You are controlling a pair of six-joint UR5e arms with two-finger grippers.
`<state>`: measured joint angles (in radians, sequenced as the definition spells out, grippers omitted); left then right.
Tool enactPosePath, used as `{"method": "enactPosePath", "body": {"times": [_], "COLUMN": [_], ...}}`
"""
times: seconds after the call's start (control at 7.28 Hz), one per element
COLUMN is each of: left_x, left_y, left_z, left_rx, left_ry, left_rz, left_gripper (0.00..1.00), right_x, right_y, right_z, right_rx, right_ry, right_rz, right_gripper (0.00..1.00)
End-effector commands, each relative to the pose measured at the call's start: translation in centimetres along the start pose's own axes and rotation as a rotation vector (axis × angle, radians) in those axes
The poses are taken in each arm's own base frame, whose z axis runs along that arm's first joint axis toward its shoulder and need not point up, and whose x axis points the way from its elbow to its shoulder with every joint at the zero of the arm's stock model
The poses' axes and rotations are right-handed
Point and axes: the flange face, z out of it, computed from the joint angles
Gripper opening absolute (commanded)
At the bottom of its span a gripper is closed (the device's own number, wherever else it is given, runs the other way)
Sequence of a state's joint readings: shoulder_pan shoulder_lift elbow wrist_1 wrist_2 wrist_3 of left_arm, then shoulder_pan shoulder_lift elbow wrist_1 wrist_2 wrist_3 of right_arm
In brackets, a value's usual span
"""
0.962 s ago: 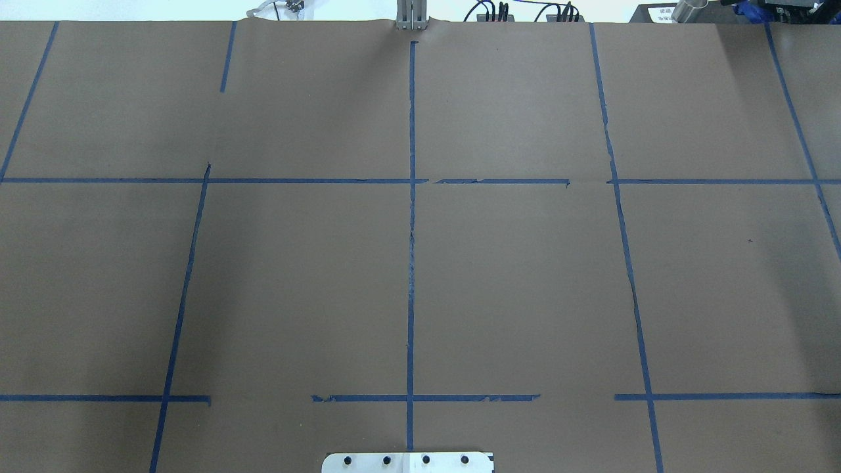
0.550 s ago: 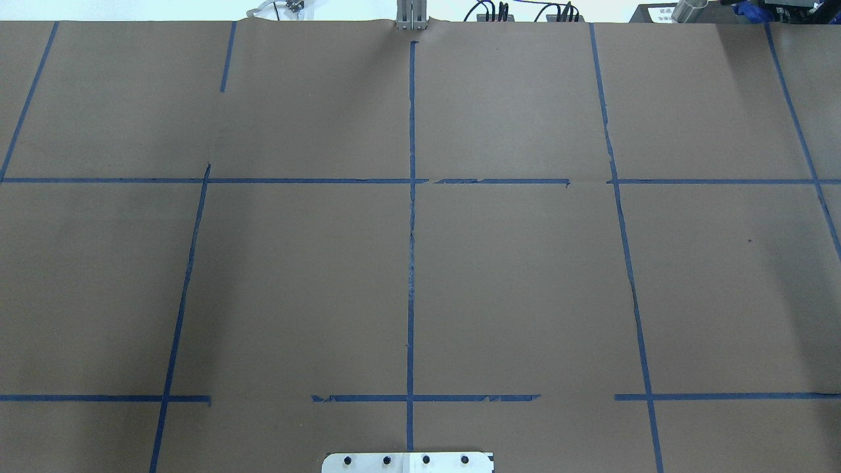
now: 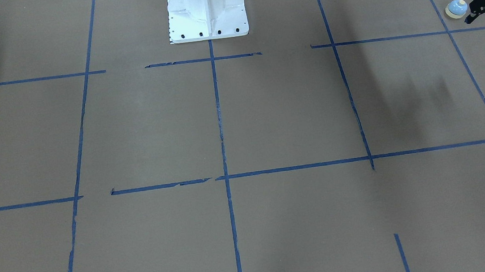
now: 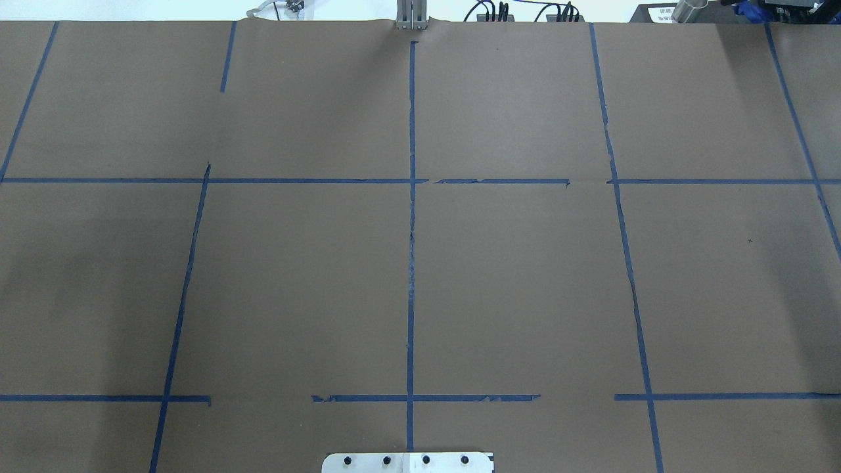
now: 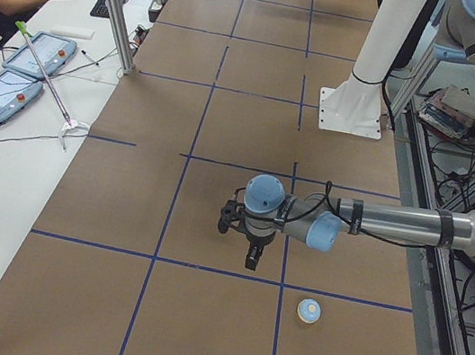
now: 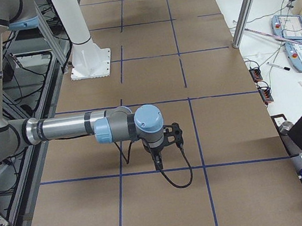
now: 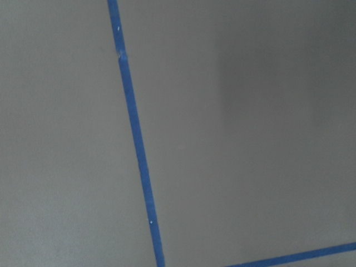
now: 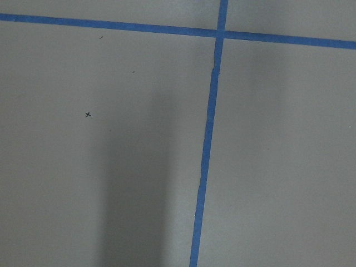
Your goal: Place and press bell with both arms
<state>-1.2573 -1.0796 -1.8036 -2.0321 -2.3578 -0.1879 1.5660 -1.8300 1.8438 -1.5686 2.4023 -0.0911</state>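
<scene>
As I hover, change: overhead tabletop (image 4: 525,295) looks unchanged.
Left gripper (image 3: 484,21): spread, empty, well above tabletop, still short of bell (image 3: 456,9).
Bell: upright on tabletop.
Right gripper (image 6: 159,164): spread.
Label (image 4: 660,12): unreadable.

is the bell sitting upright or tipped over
Upright. The bell rests flat on the table, cream rim showing all round the blue dome and the button on top, in both the left and front views.

You have front and overhead cameras facing each other, both showing the pedestal (image 3: 206,9). Wrist cameras look closely down at tape (image 7: 139,150).
</scene>
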Motion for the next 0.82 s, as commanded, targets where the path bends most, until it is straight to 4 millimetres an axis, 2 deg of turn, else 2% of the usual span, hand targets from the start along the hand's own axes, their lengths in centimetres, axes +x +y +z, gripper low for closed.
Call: {"method": "enactPosePath", "body": {"times": [0.0,0.27,0.69], "left_x": [-2.1,-1.2,-1.7], "left_y": [2.7,6.4,8.9], "left_z": [3.6,6.3,8.7], "left_rx": [-0.018,-0.127,-0.238], "left_ry": [-0.022,-0.014,-0.016], "left_rz": [0.021,0.104,0.144], "left_gripper": [1.0,1.0,1.0], "right_x": [-0.3,-0.9,-1.1], "right_y": [-0.1,-0.5,-0.6], "right_z": [0.2,0.5,0.6], "right_rx": [-0.004,-0.012,-0.013], "right_ry": [-0.008,-0.009,-0.009], "right_rz": [-0.001,-0.016,-0.025], "right_gripper": [1.0,1.0,1.0]}}
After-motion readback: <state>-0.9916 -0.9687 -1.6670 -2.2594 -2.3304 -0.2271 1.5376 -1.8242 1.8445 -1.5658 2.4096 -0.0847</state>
